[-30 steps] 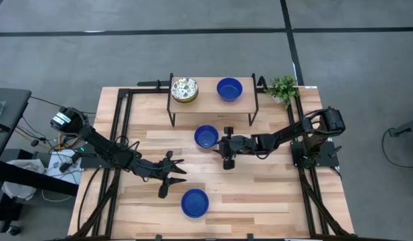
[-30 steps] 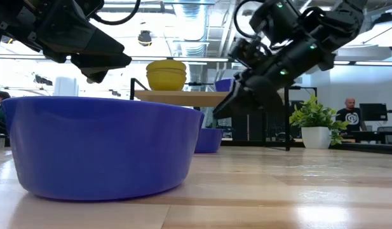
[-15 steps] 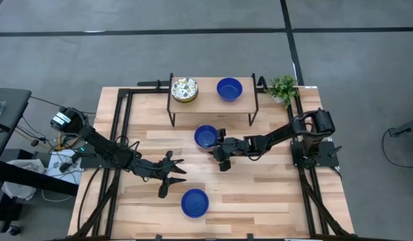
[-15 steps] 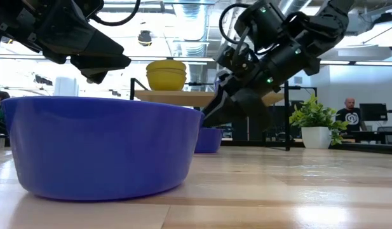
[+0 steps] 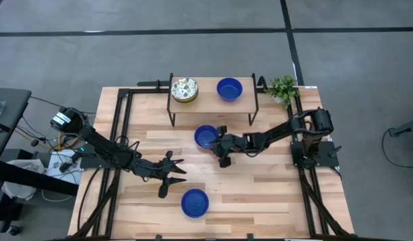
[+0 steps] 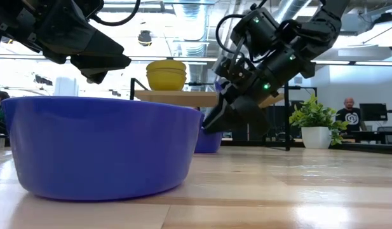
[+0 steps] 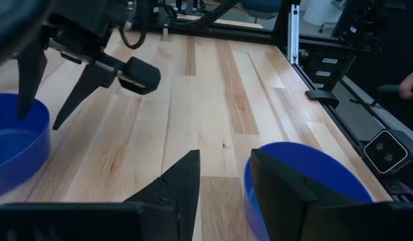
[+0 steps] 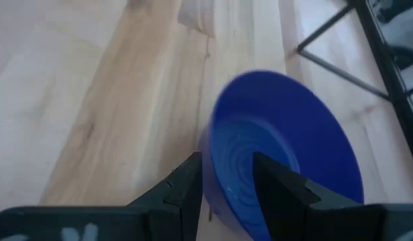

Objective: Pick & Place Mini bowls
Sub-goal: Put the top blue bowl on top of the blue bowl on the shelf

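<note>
A cobalt blue bowl (image 5: 205, 136) sits on its base mid-table. My right gripper (image 5: 217, 142) is open at its right rim; in the right wrist view its fingers (image 8: 226, 162) stand one over the inside of that bowl (image 8: 286, 140) and one outside the rim. A second blue bowl (image 5: 195, 203) rests near the table's near edge. My left gripper (image 5: 175, 173) hovers open above the table, up-left of it, with that bowl (image 7: 306, 175) just beyond one finger. On the shelf sit a speckled bowl (image 5: 184, 89) and a third blue bowl (image 5: 229, 88).
The wooden shelf on black legs (image 5: 213, 100) stands at the table's far side, right behind the middle bowl. A small potted plant (image 5: 282, 88) is at the far right corner. Black frame rails (image 5: 123, 120) run along the table's sides. A person (image 6: 350, 114) sits in the room beyond.
My right gripper has moved toward the table's left and down, closing on the middle blue bowl until its open fingers reach the bowl's right rim. The bowls have stayed where they were.
</note>
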`<state>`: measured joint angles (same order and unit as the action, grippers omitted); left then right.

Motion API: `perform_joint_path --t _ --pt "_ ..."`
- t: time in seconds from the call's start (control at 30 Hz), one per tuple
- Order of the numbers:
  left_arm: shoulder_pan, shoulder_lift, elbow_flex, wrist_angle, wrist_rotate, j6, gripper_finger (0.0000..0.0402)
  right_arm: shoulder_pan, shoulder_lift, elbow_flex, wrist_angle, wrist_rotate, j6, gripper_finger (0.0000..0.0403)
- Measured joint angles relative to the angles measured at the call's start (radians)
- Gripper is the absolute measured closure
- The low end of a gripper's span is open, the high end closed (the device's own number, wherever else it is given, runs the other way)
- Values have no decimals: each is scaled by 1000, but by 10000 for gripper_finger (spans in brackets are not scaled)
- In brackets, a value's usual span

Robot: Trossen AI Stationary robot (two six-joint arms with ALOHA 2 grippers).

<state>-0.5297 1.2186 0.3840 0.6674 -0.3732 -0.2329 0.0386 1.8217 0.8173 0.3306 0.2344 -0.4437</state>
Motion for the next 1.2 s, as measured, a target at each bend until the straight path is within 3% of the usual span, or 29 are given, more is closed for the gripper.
perform_joint_path --t 0.37,0.93,1.2 --pt "0 0 0 0 0 0 270 -15 0 -1 -38 -60 26 281" --pt "0 0 -1 0 0 0 270 -15 0 -1 -45 -55 36 282" --pt "0 0 -1 0 0 0 270 -15 0 -1 -46 -55 35 329"
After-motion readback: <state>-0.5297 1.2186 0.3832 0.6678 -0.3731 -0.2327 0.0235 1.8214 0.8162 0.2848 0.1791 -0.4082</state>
